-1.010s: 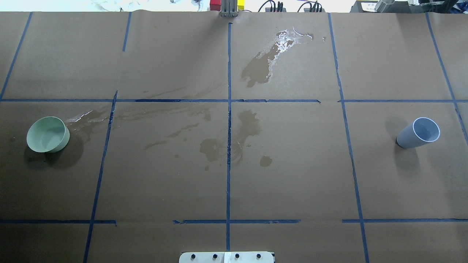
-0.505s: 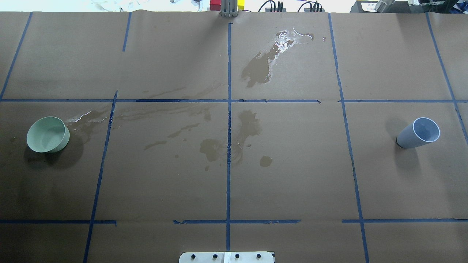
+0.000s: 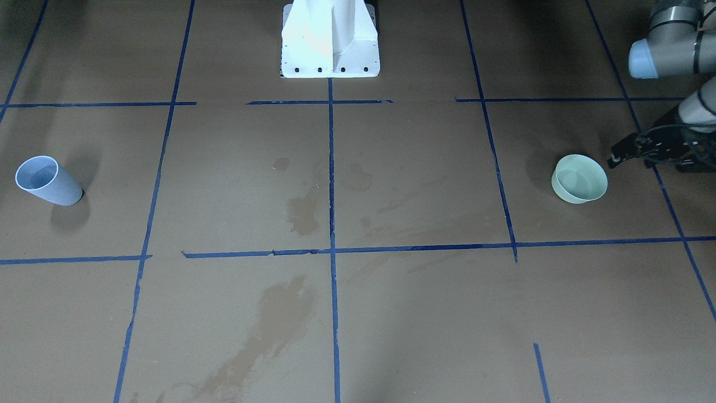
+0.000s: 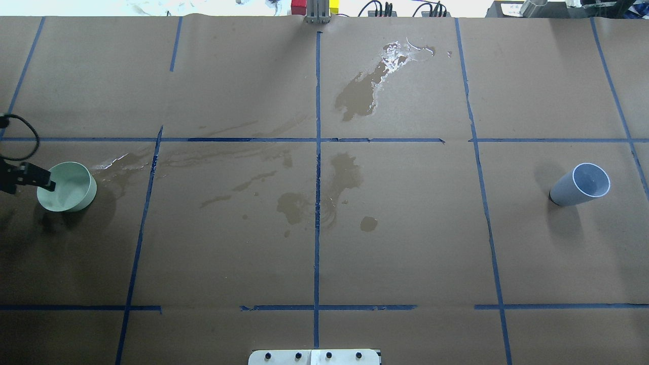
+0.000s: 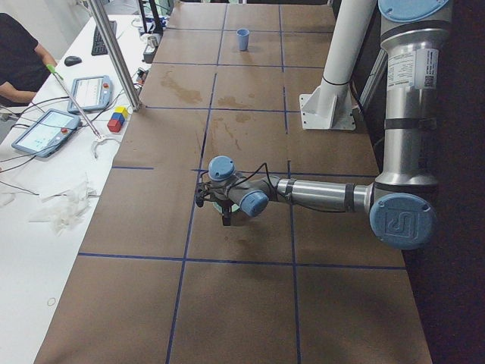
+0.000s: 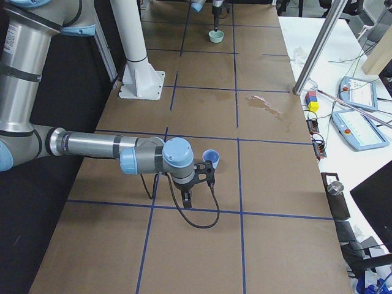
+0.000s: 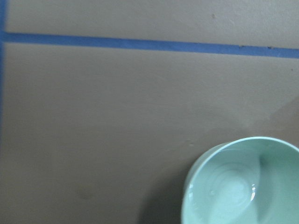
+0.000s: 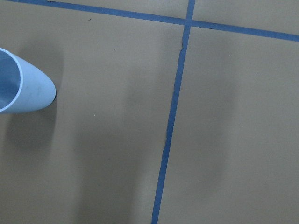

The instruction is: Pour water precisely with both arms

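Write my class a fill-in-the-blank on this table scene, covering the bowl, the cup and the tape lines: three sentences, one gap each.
The bowl next to the left gripper is pale ____ in colour. The cup stands on the robot's ____ side. The grid lines on the brown paper are made of ____ tape.
Missing words: green; right; blue.

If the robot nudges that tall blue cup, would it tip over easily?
Probably yes: the blue cup is tall and narrows toward its base, so a high push may topple it. It looks like thin plastic, likely light, and its smooth wall could slip when gripped.
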`<state>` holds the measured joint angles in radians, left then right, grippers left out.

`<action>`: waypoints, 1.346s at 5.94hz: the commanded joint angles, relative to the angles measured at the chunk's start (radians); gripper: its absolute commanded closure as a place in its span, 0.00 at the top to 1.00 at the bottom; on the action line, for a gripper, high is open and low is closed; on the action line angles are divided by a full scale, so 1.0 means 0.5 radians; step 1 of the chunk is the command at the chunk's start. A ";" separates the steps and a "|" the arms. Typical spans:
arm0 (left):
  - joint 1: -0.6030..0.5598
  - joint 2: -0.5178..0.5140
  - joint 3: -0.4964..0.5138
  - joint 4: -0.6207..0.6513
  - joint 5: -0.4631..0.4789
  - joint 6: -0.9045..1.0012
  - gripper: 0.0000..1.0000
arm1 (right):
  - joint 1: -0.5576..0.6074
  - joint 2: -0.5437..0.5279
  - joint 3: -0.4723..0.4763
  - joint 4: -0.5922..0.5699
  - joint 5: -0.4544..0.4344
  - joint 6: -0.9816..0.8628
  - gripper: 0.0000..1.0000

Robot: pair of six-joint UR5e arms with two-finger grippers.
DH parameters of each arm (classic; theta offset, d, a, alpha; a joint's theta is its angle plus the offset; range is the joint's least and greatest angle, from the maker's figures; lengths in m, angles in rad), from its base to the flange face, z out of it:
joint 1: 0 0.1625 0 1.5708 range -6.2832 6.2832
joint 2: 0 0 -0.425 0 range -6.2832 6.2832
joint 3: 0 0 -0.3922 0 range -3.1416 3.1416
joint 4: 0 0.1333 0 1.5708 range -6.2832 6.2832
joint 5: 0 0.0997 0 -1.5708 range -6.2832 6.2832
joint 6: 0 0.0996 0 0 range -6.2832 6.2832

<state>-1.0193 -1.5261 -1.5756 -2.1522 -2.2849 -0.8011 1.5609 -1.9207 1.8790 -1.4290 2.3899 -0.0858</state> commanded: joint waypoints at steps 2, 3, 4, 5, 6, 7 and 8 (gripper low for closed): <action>0.100 -0.013 0.053 -0.021 0.017 -0.027 0.22 | -0.002 -0.003 -0.006 0.008 -0.006 -0.003 1.00; 0.100 -0.016 0.059 -0.021 0.014 -0.027 0.00 | -0.002 -0.006 -0.006 0.008 -0.006 -0.003 1.00; 0.097 -0.034 0.031 -0.021 0.005 -0.042 0.00 | -0.002 -0.006 -0.012 0.008 -0.006 0.000 1.00; 0.100 -0.119 0.007 -0.021 -0.004 -0.115 0.00 | -0.002 -0.006 -0.012 0.008 -0.006 0.000 1.00; 0.103 -0.318 -0.030 0.006 -0.007 -0.286 0.00 | -0.002 -0.009 -0.012 0.008 -0.003 0.000 1.00; 0.206 -0.477 -0.070 0.012 -0.004 -0.473 0.00 | -0.002 -0.009 -0.012 0.008 -0.003 0.000 1.00; 0.331 -0.628 -0.079 0.037 -0.007 -0.569 0.00 | -0.002 -0.009 -0.009 0.008 0.000 0.000 1.00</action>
<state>-0.9077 -1.7643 -1.6062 -2.1437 -2.2878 -1.0263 1.5601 -1.9250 1.8733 -1.4251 2.3888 -0.0859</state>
